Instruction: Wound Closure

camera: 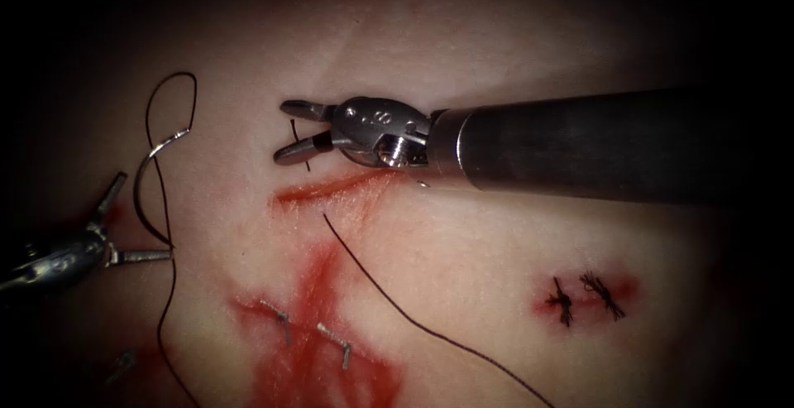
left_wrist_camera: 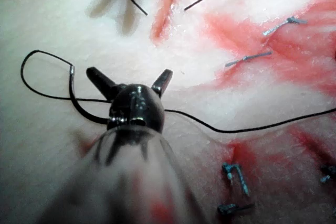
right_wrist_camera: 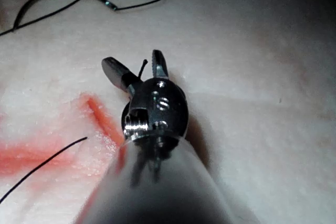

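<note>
The shiny steel left tool (camera: 124, 218) spreads its fingers (camera: 112, 195) wide; the dark-shafted right tool (camera: 294, 133) seems parted too.

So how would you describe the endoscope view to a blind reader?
Both tools hold nothing, jaws open: the right tool is by the cut in the tissue, a thread end between its jaws; the left tool sits beside the needle, lying on the tissue left of the cut.

Black thread (camera: 397, 296), red fluid (camera: 318, 358), pale tissue (camera: 463, 242), silvery needle (camera: 147, 180)
</note>
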Controlling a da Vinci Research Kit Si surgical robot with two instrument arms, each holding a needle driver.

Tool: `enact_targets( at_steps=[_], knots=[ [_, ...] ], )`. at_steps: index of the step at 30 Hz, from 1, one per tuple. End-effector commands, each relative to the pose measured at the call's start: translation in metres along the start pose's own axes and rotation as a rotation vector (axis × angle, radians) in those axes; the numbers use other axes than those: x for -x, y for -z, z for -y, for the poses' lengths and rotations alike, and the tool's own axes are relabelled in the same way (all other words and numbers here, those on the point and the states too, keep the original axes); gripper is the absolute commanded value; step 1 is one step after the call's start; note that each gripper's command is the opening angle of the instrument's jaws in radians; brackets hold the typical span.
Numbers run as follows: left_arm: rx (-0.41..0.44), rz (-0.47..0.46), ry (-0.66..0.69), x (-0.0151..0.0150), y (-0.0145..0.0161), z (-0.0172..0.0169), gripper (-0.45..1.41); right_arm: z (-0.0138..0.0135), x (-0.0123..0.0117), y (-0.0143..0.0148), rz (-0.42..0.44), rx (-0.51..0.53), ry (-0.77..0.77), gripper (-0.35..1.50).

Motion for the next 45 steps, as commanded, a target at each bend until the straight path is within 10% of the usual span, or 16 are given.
enact_targets(
  at_steps=[1,5,8,13,45],
  knots=[
    [0.002,-0.002,-0.001,0.0002,-0.0007,-0.0003,0.96,-0.0002,0.0008,-0.0012,0.001,0.002,-0.003,1.35],
    [0.004,-0.004,-0.001,0.0002,-0.0005,-0.0005,0.93,-0.0005,0.0011,-0.0008,0.005,-0.002,-0.034,1.10],
    [0.006,-0.006,-0.001,0.0002,-0.0005,-0.0006,0.91,-0.0005,0.0009,0.0004,0.009,0.005,-0.073,-0.35],
    [0.013,-0.014,-0.001,0.0001,-0.0008,-0.0010,0.88,-0.0006,-0.0002,0.0008,0.048,0.134,-0.189,-0.35],
    [0.082,-0.086,-0.029,-0.0006,-0.0014,-0.0030,0.73,-0.0016,-0.0036,-0.0031,0.051,0.040,-0.385,-0.35]
  ],
)
